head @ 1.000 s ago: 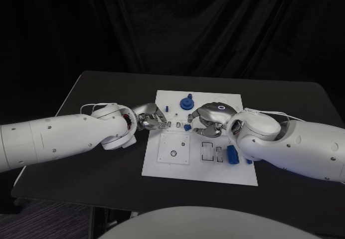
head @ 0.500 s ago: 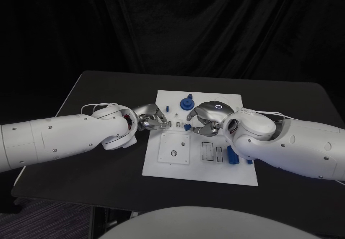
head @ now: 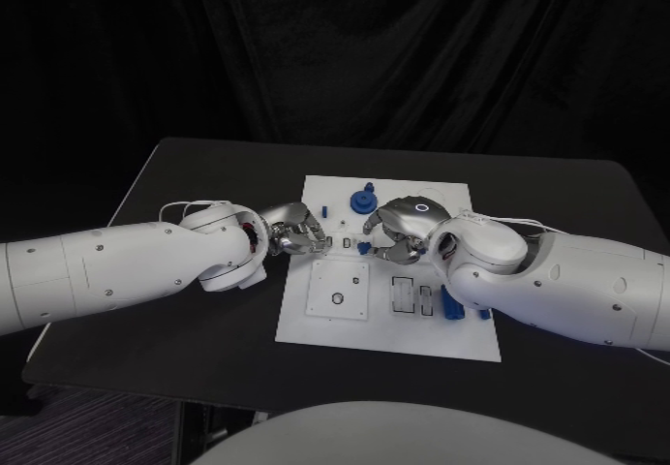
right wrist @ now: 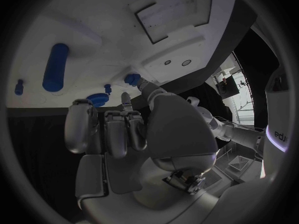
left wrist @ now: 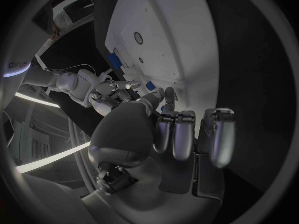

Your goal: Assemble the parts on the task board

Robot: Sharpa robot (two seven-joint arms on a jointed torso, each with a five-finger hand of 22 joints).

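The white task board [head: 324,325] lies mid-table. My left hand [head: 293,235] hovers at its left edge with its fingers [left wrist: 184,134] curled in, one fingertip reaching over the board [left wrist: 168,30]. My right hand [head: 398,232] hovers over the board's middle, facing the left hand, and has its thumb tip by a small blue part [right wrist: 132,78]; the same part [head: 363,248] lies between the two hands. A blue gear [head: 363,201] stands at the board's far edge, also seen as the gear [right wrist: 96,98]. A blue cylinder [head: 451,300] lies near the board's right side.
Recessed slots [head: 405,295] and a square plate with a round hole [head: 337,291] take up the board's near half. Small blue pegs [right wrist: 107,88] stand near the gear. Bare black table [head: 182,320] surrounds the board on all sides.
My right forearm has swung a little to the left over the board, while its hand stays almost in place by the blue part. The left hand has not moved.
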